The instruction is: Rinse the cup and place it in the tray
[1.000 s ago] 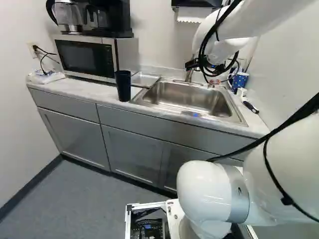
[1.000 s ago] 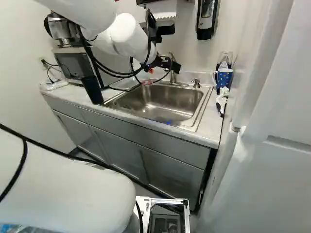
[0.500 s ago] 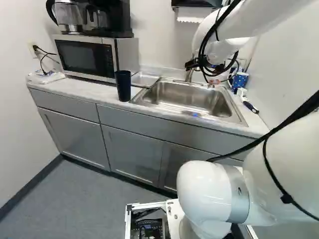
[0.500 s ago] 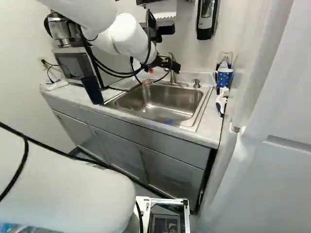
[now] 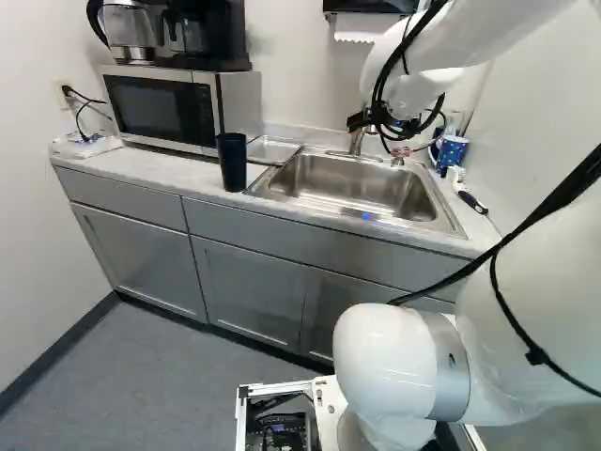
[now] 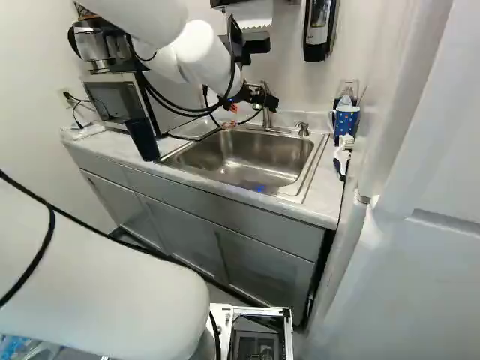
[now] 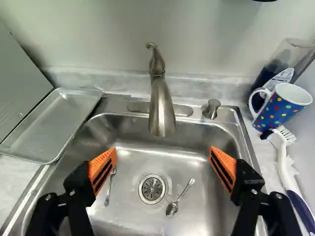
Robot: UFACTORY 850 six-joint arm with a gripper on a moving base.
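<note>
The cup [image 5: 232, 162], which I take to be the tall dark blue tumbler, stands on the counter [image 5: 141, 171] just beside the sink [image 7: 147, 160], near the counter's front edge. The gripper [image 7: 163, 155] is spread wide above the sink, its orange pads [image 7: 104, 169] well apart and nothing between them. The likeliest trouble is the approach: tall and narrow, the cup could topple if one finger nudges it high up before the other is round it, and so near the edge it might drop to the floor. It also lies outside the wrist view, so any sideways reach from here starts without sight of it up close. A second risk is mistaking the spotted mug [image 7: 280, 105], across the sink by the brush [image 7: 283, 160], for the cup. Rinsing calls for care round the faucet [image 7: 161, 110]: the spout reaches out over the sink, and a raised rim or a loop of the arm's cable [image 5: 378, 94] could catch on it. Wet sides may then slip in a light grip, and a dropped cup could strike the spoons [image 7: 172, 209]. Finally, the tray [image 7: 54, 123] sits close between sink and microwave [image 5: 155, 105]; set down on its raised rim, or released while tilted, the cup may tip over.
</note>
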